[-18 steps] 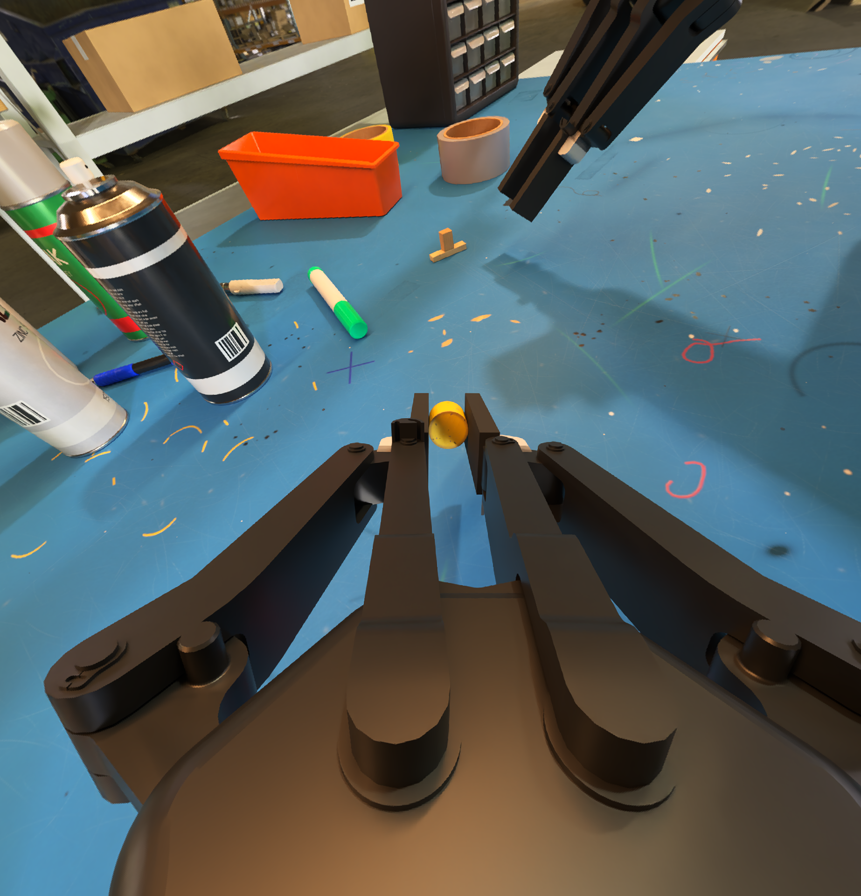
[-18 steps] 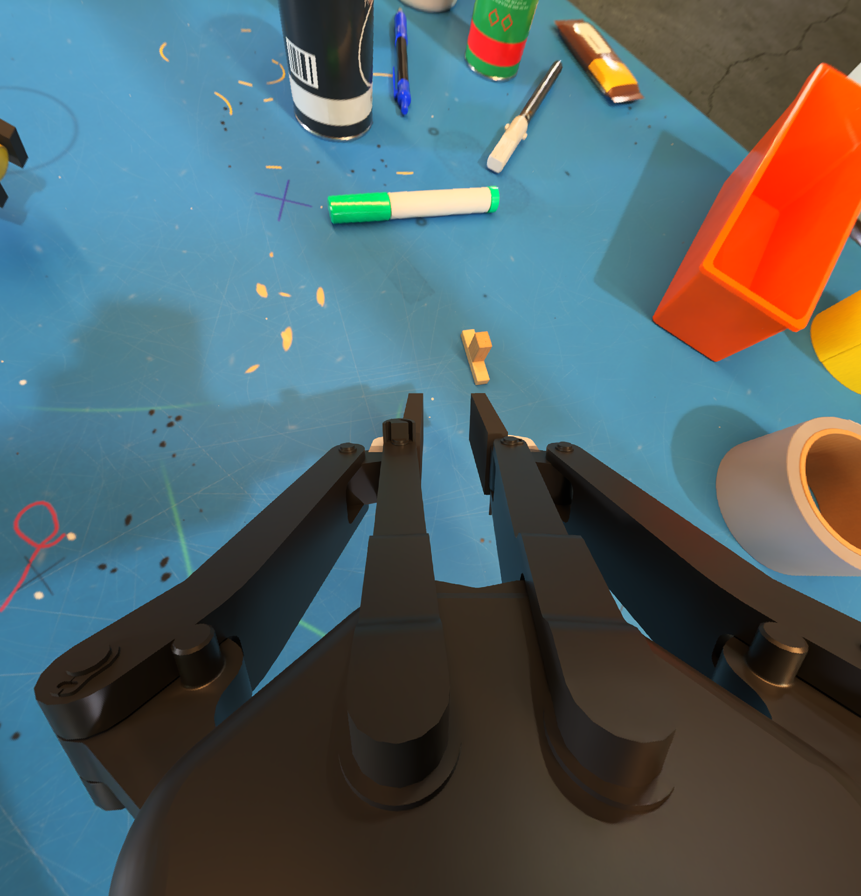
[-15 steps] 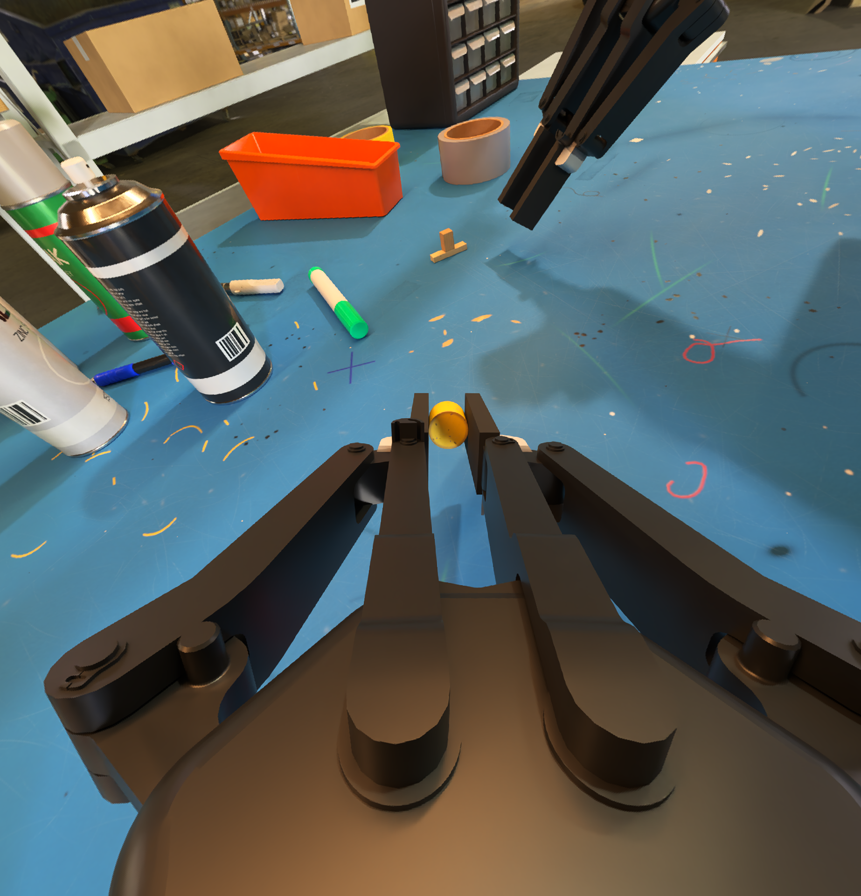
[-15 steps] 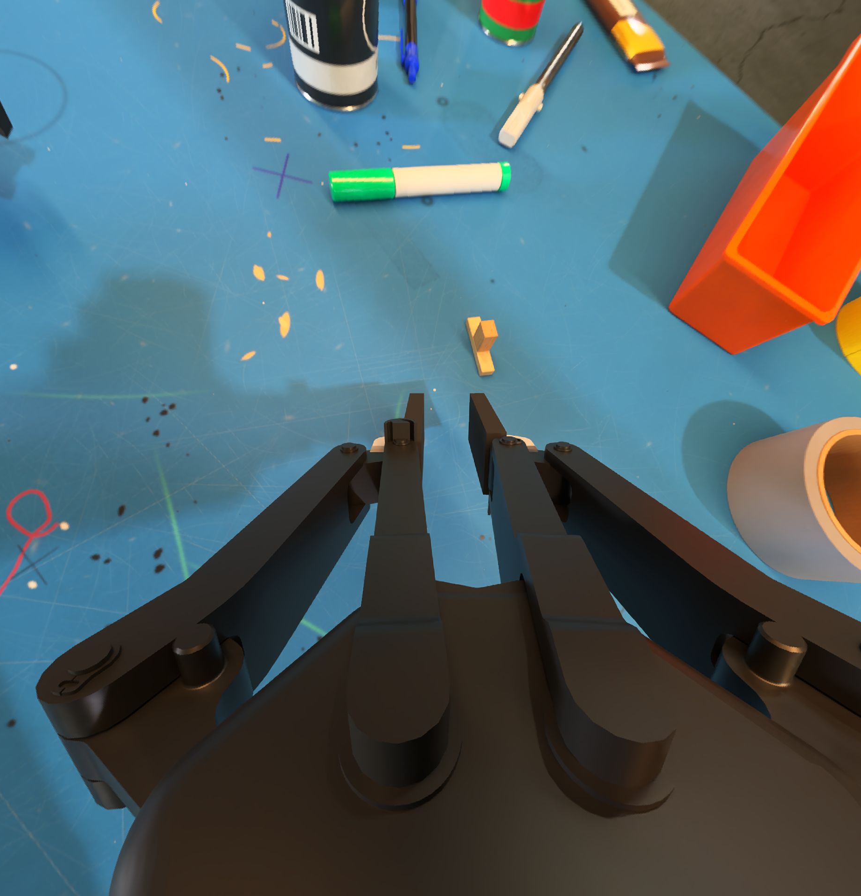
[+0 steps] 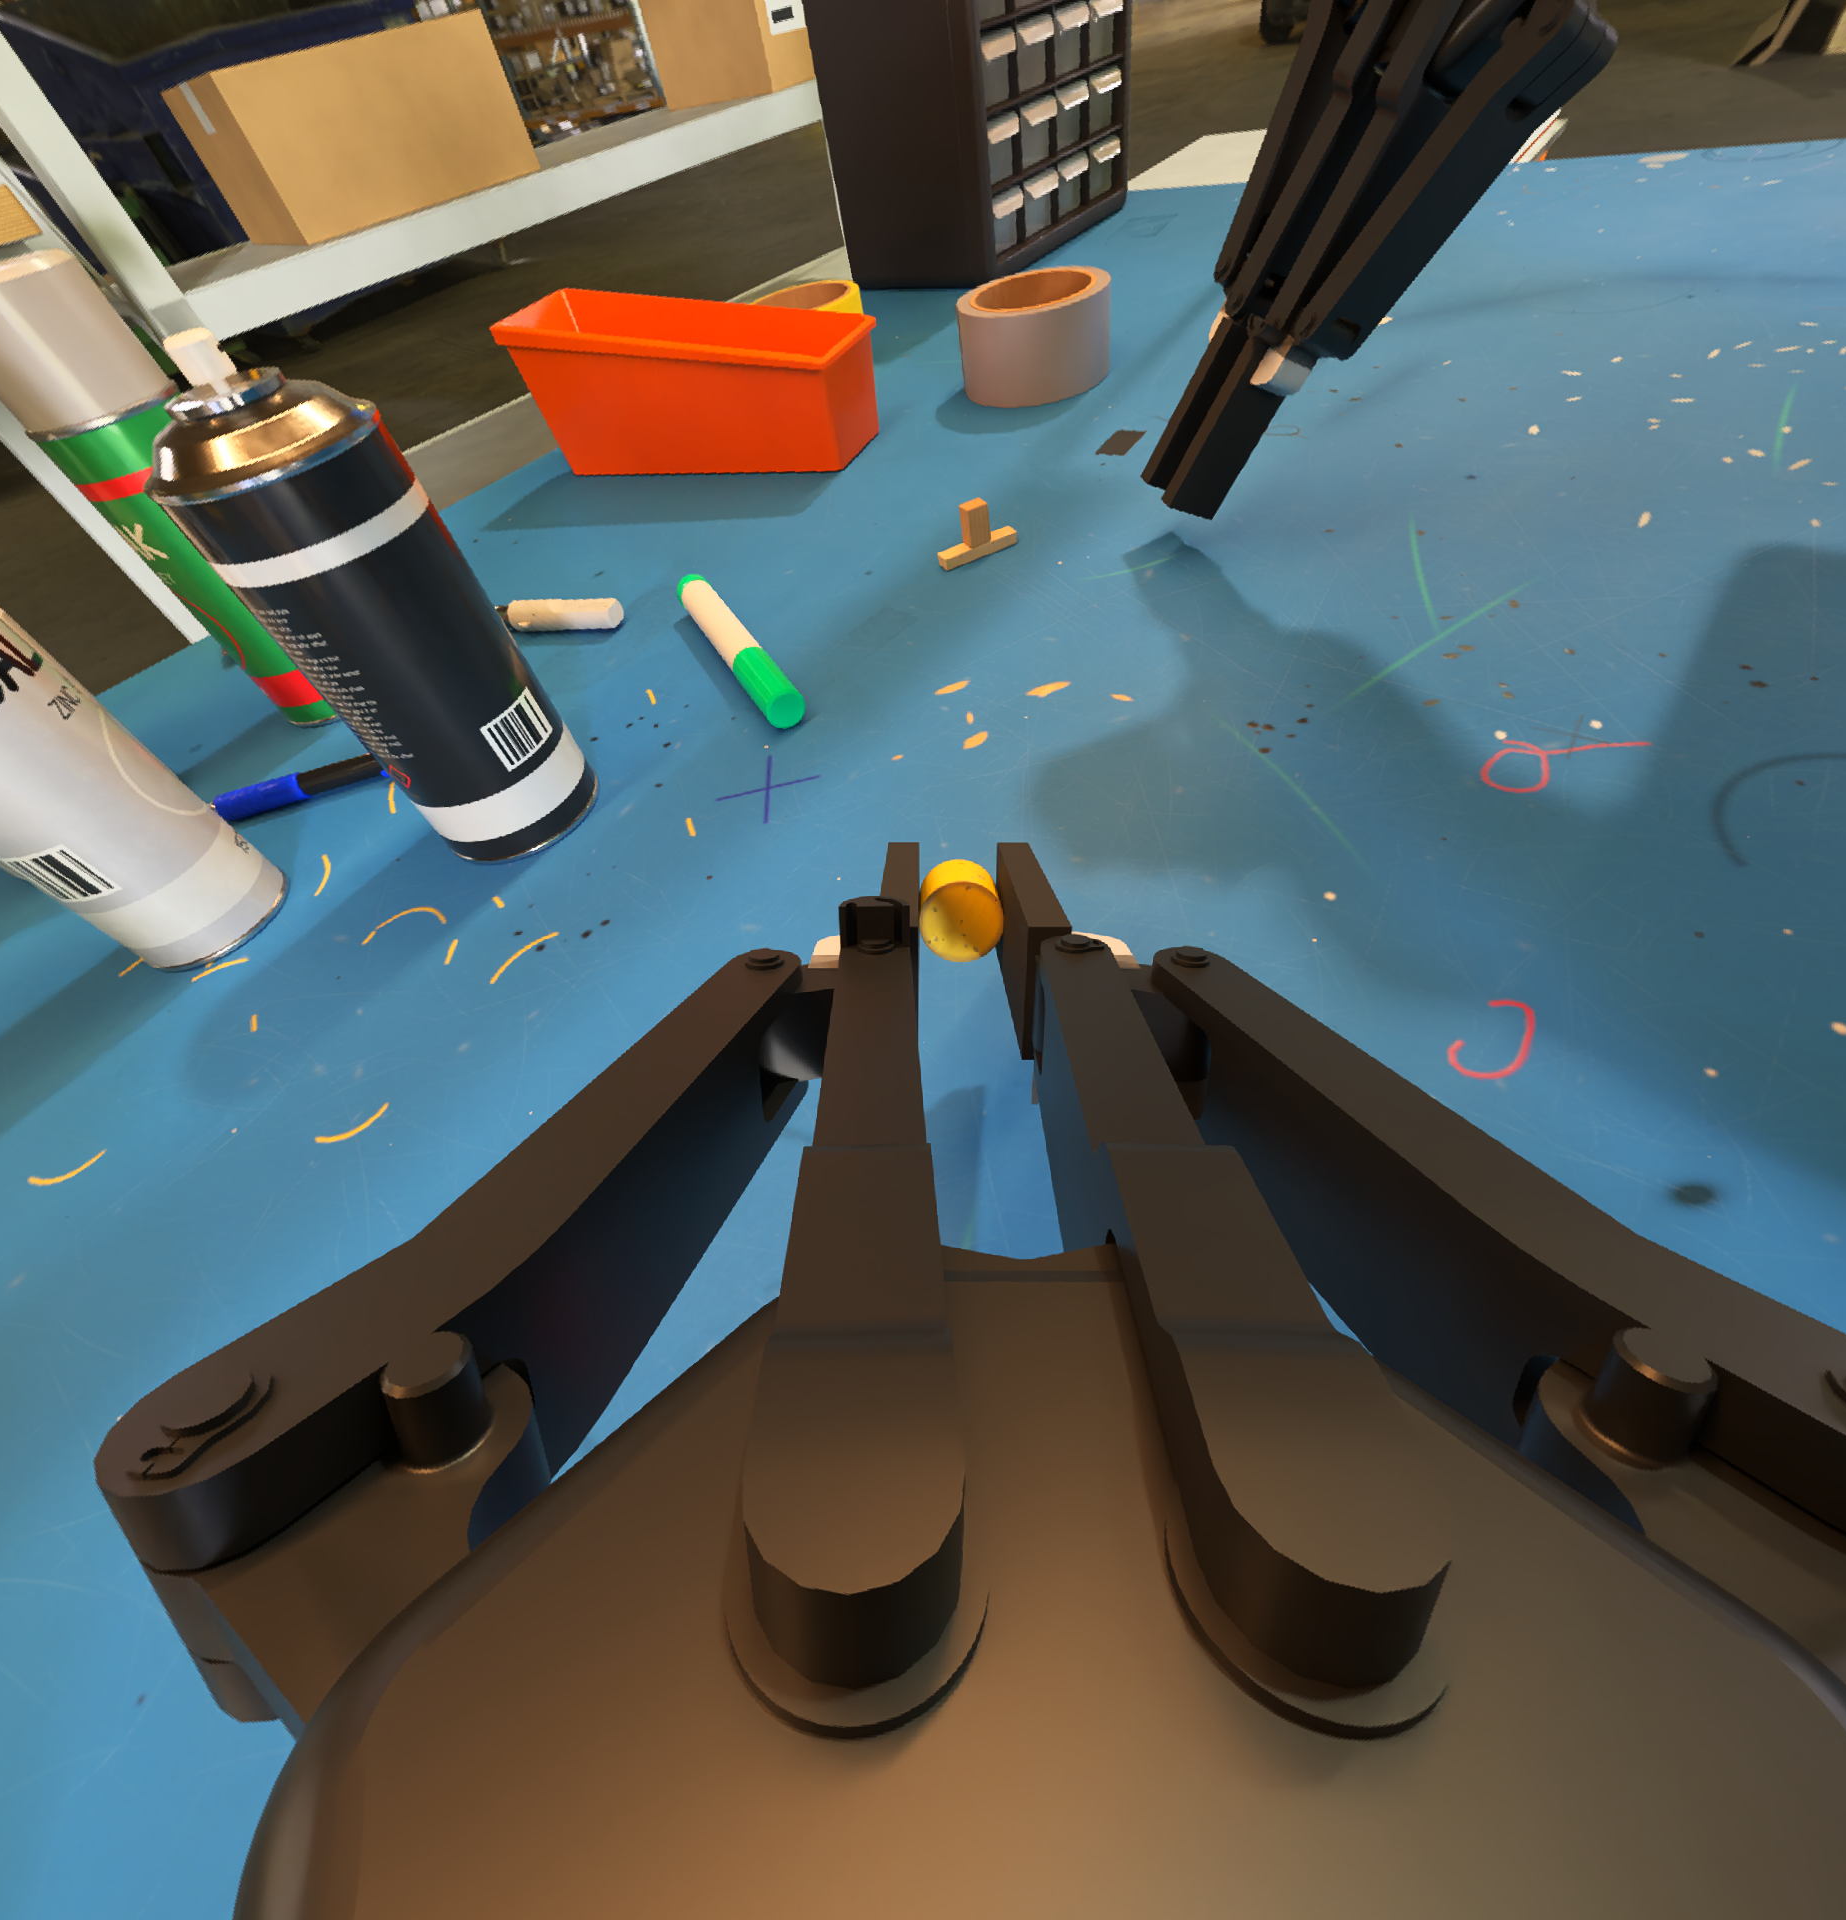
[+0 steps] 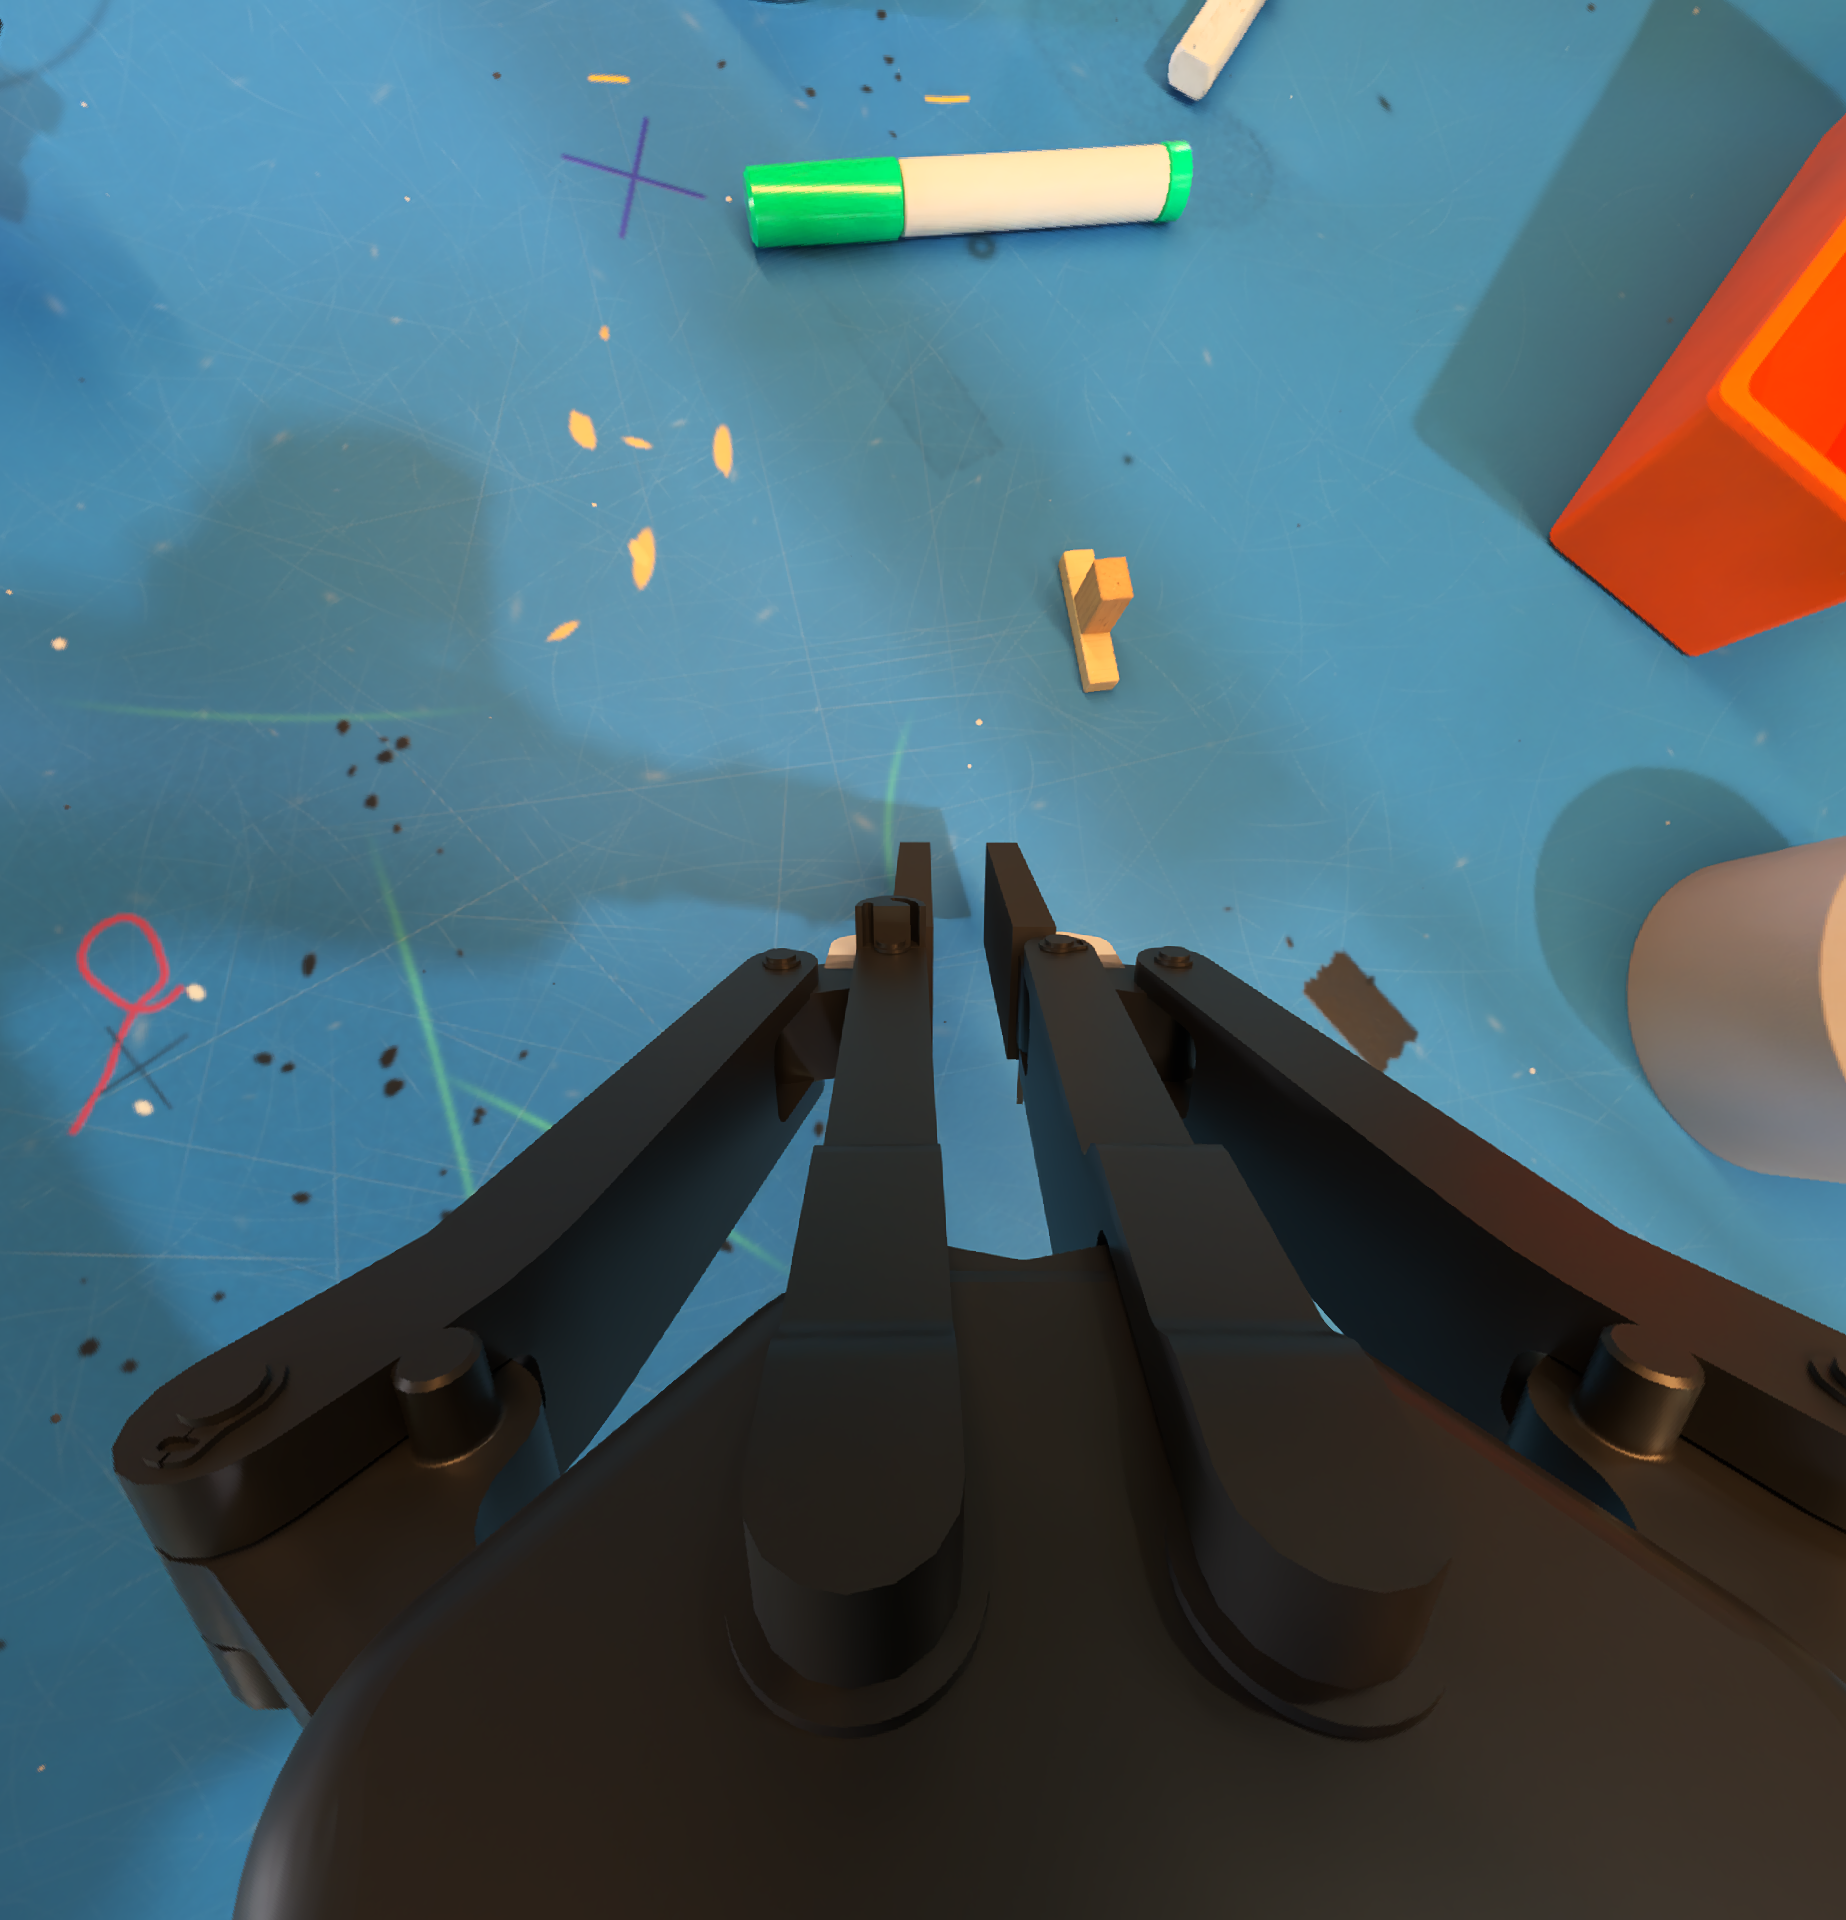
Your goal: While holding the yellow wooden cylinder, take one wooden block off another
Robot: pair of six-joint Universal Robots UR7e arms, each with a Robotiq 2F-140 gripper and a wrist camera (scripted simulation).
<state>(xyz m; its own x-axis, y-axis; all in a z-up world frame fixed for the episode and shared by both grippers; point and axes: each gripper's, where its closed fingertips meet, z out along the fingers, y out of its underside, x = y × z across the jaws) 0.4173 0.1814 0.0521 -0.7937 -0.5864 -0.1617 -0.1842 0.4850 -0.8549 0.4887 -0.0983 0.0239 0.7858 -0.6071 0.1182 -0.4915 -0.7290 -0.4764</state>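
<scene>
Orange bin (image 6: 1750,499) — near stacked blocks (image 6: 1095,618)

A blue surface (image 5: 1521,935), scratched and flecked with paint marks, fills most of both views. At its far edge a dark drawer cabinet (image 5: 992,125) stands. Behind it a white shelf (image 5: 483,223) carries a brown cardboard box (image 5: 358,125), with a dark concrete floor (image 5: 638,239) below. Warm light casts soft shadows across the blue top.

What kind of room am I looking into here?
Probably a workshop or warehouse: a scuffed, paint-flecked blue workbench with spray cans, a cabinet of small parts drawers, and cardboard boxes on shelving behind.
</scene>
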